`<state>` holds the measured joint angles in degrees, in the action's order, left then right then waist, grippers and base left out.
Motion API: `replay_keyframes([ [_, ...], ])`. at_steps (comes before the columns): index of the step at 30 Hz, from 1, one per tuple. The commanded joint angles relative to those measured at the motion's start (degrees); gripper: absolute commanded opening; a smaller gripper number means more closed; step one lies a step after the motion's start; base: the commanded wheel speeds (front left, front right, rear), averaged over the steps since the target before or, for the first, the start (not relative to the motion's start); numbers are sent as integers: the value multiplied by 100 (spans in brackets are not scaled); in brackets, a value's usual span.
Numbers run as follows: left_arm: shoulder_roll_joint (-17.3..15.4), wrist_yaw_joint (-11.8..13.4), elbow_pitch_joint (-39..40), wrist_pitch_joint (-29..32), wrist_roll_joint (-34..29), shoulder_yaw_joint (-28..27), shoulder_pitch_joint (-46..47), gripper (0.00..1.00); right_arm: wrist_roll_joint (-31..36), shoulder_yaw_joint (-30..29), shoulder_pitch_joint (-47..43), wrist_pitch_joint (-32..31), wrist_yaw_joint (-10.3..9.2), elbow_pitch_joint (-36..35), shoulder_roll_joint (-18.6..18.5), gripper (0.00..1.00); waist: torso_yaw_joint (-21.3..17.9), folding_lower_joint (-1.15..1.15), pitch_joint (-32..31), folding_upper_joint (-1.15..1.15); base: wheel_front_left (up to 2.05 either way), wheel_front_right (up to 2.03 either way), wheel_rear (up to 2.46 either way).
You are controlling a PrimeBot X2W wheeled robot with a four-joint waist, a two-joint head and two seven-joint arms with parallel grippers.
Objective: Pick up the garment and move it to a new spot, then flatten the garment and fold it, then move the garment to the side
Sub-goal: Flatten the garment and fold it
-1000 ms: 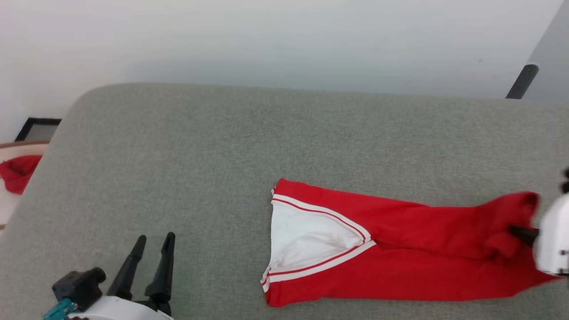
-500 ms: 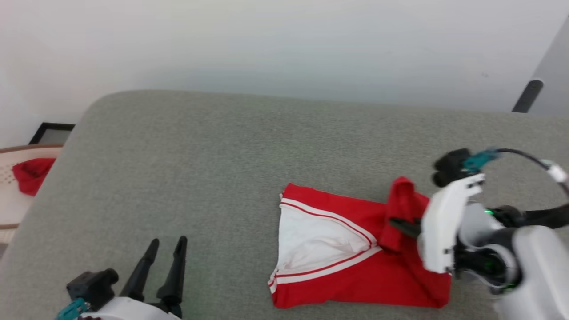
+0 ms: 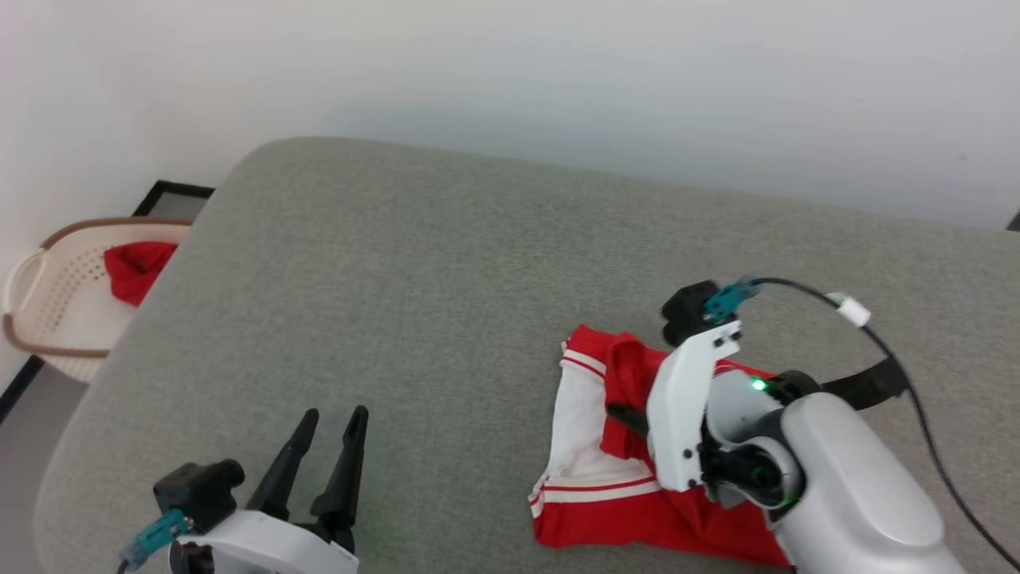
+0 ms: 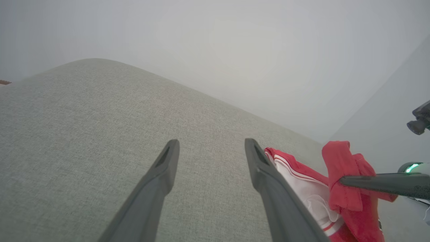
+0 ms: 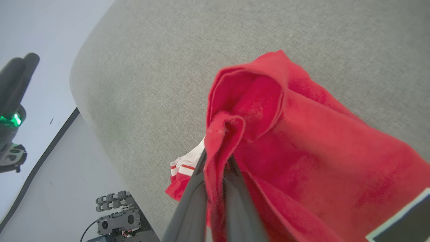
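red garment (image 3: 629,530) (doubled over) pinched by right gripper (image 3: 618,414)

Garment (image 3: 629,522): red jersey tee w/ white sleeve & red-striped trim. It lies on the grey padded surface (image 3: 446,263), approx 4 o'clock in head view, part-folded. Bottom layer is flat on the surface, white sleeve face-up at the 9 o'clock end. One red edge is bunched, raised off the rest & doubled over the sleeve, pinched between right gripper (image 5: 217,158) fingers.
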<state>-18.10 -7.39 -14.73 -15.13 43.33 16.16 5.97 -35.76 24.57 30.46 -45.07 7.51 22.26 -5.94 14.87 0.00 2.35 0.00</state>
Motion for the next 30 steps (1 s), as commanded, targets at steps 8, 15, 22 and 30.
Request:
replay_keyframes([
  [8, 56, -18, -52, 6, 56, -4, 135, 100, -184, 630, 456, 499, -4, 816, 106, 70, 113, 0, 50, 0, 0, 0, 0],
  [15, 62, -18, -24, 7, 24, -167, -3, 100, -633, 1052, 701, 783, -4, 706, -69, 100, -58, 0, -6, 0, 0, 0, 0],
  [22, 48, -18, 30, 7, -34, -313, -121, 100, -891, 1275, 774, 1127, -4, 275, -441, 100, -296, 0, -54, 0, 0, 0, 0],
  [30, 24, -18, 141, 6, -157, -523, -278, 100, -898, 1248, 573, 1906, -4, -348, -1281, 100, -729, 0, -106, 0, 0, 0, 0],
])
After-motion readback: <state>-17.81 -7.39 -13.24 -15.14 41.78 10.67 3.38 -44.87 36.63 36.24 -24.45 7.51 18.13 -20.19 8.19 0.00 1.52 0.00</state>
